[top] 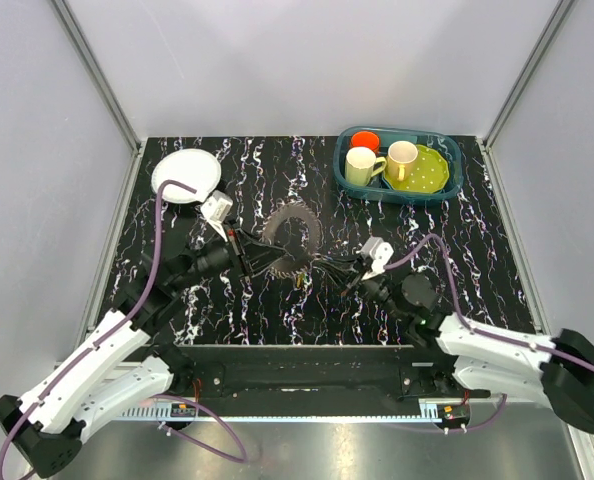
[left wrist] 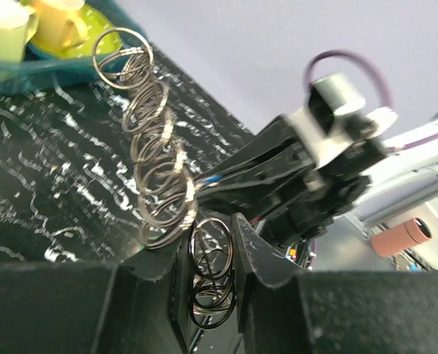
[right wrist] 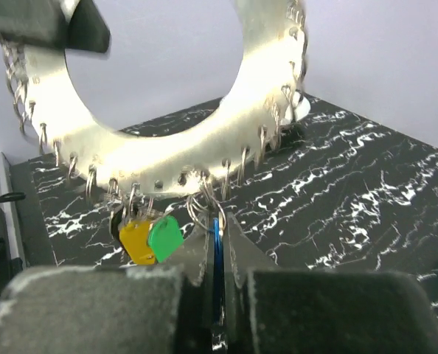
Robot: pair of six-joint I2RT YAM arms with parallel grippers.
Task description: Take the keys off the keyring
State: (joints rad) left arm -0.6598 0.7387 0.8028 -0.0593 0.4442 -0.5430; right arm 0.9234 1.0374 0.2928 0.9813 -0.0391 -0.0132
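Left tool (left wrist: 211, 273) closed on keyring (right wrist: 175, 158) rim, keyring raised off table (top: 227, 300), right tool (right wrist: 217, 247) pinched shut on blue key (right wrist: 216, 287) at keyring's lower edge: a straight pull w/o unthreading may yank keyring from left tool or slip off key.

Black desk (top: 307, 310), white marble veining. Silver keyring (right wrist: 167, 155) with yellow tag (right wrist: 136, 240), green tag (right wrist: 165, 236), blue tag (right wrist: 216, 243). White plate (top: 186, 175), teal tub (top: 340, 165) at top.

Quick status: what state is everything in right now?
flat silver metal keyring: held up, tilted
left gripper: shut on keyring rim
right gripper: shut on blue tag
blue tag: clamped between fingers
yellow tag, green tag: hanging free
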